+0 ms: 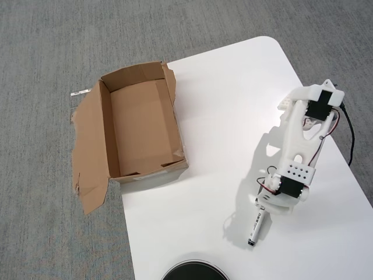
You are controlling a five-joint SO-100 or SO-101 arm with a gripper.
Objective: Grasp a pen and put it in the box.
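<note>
In the overhead view the pen (254, 232), white-barrelled with a black end, sticks out below my gripper (260, 212) toward the table's near edge. The gripper is shut on the pen's upper part, and a shadow to the pen's left suggests it is off the white table (221, 105). The white arm (300, 137) runs up and right from the gripper. The brown cardboard box (143, 128) lies open far to the left, at the table's left edge, its torn flaps splayed out. Nothing shows inside it.
A black round object (194, 272) pokes in at the bottom edge, left of the pen. A black cable (350, 137) runs along the table's right edge by the arm's base. Grey carpet (46, 46) surrounds the table.
</note>
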